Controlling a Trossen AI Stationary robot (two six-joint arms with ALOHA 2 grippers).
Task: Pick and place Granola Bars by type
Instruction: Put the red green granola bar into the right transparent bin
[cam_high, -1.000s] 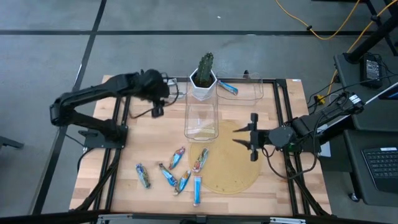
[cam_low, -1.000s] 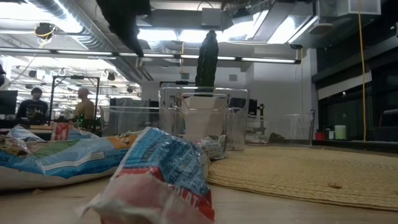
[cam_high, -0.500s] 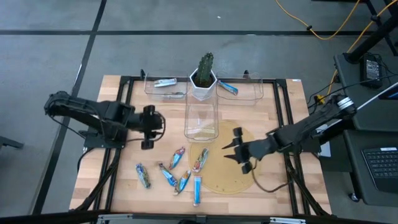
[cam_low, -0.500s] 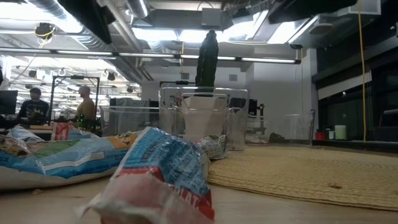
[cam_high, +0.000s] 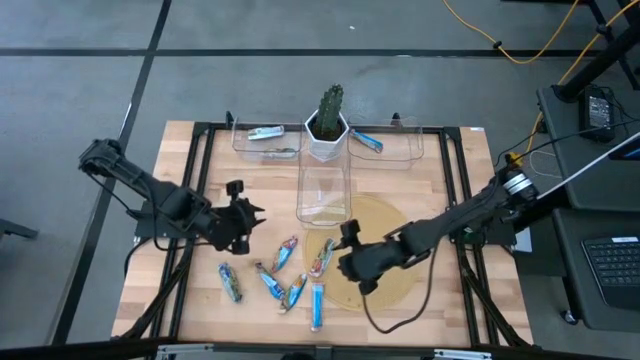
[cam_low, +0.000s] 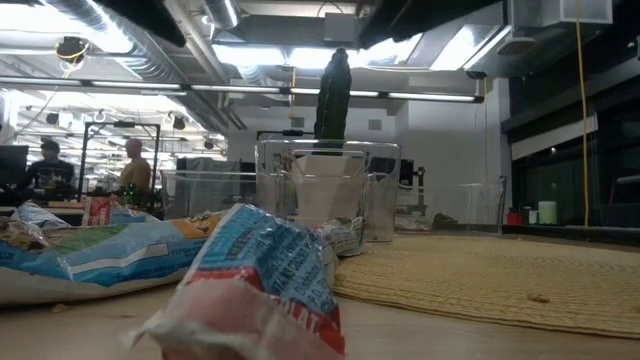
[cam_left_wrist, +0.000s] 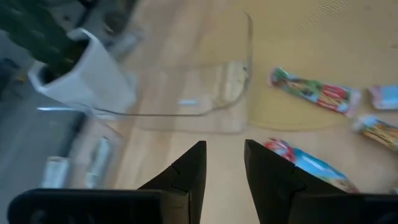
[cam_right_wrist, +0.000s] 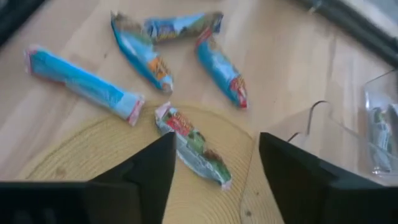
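While the right gripper (cam_high: 352, 256) hangs spread over loose granola bars (cam_high: 290, 272), the left gripper (cam_high: 243, 215) stands slightly parted, empty.

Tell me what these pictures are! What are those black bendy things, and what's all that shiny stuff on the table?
Those are two robot arms. Each ends in a two-fingered tool for picking things up. One picture looks down from above, one sits low on the table, and two come from cameras on the arms' wrists. From above, the left tool hangs over bare wood with its fingers a little apart, holding nothing. The right tool is open, holding nothing, beside a green and red snack bar lying on the edge of a round woven mat. More snack bars, mostly blue, lie loose nearby. At the back are clear bins and a potted cactus.
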